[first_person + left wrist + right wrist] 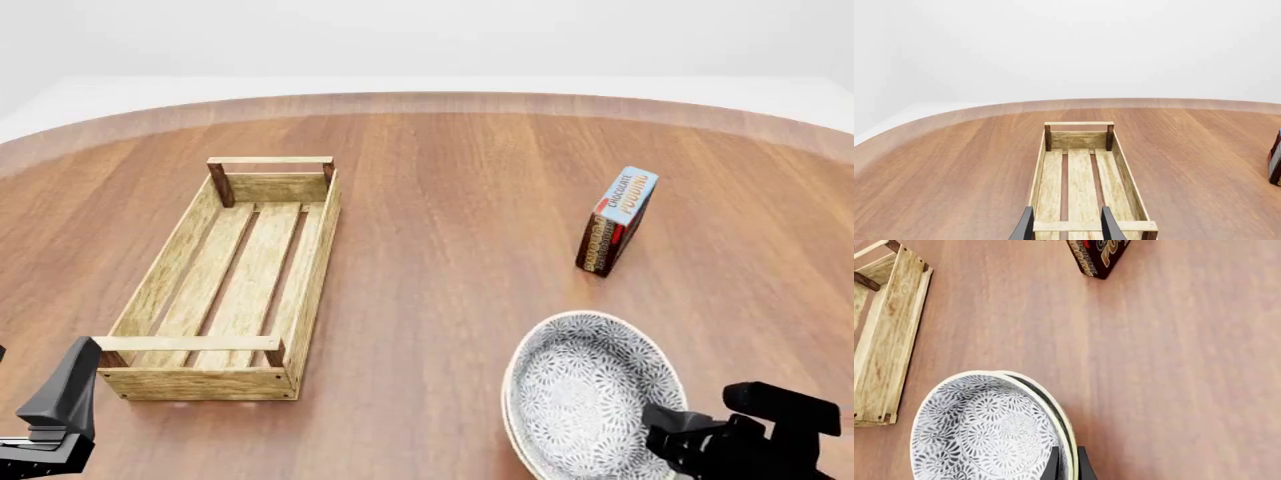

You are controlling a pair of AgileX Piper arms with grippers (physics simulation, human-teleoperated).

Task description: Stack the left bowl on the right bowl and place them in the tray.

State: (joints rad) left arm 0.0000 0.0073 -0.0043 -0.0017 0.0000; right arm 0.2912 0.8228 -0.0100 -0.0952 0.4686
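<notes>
While the two stacked round bowls (587,395) with grey flower patterns sit near right, the right gripper (1067,465) pinches their thin, hard, breakable rim; the left gripper (1067,222) waits open by the long wooden slat tray (314,290).

Tray (224,290): long slatted crate at table's left, interior unoccupied, open from above; raised end rails and corner posts obstruct low entry at both short ends. Left gripper (1066,227): fingers open just beside tray's near-left corner. Stacked bowls (587,395): front right, rims clamped by right gripper (1067,465). Box (617,222): upright, beyond bowls, well apart from tray. Table (454,200): broad bare lane between tray and bowls; far edge unobstructed.
</notes>
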